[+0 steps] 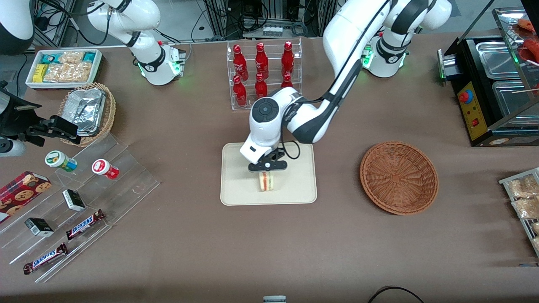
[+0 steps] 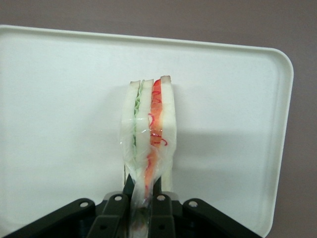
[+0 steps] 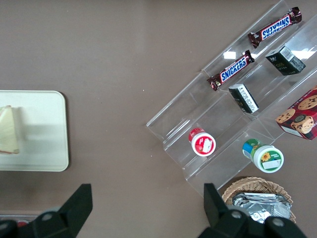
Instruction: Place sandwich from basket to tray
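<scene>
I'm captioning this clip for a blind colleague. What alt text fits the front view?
The gripper holds a wrapped sandwich upright on the cream tray at the middle of a brown table. An empty reddish-brown basket sits beside the tray toward the working arm's end, and a rack of red bottles stands farther from the camera.

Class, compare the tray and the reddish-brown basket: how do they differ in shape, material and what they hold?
The tray is flat, cream and rectangular; the basket is a round, reddish-brown woven bowl. The tray carries the sandwich, with the gripper shut on its wrapper; the basket holds nothing. The basket lies toward the working arm's end. Both rest on the brown table.
</scene>
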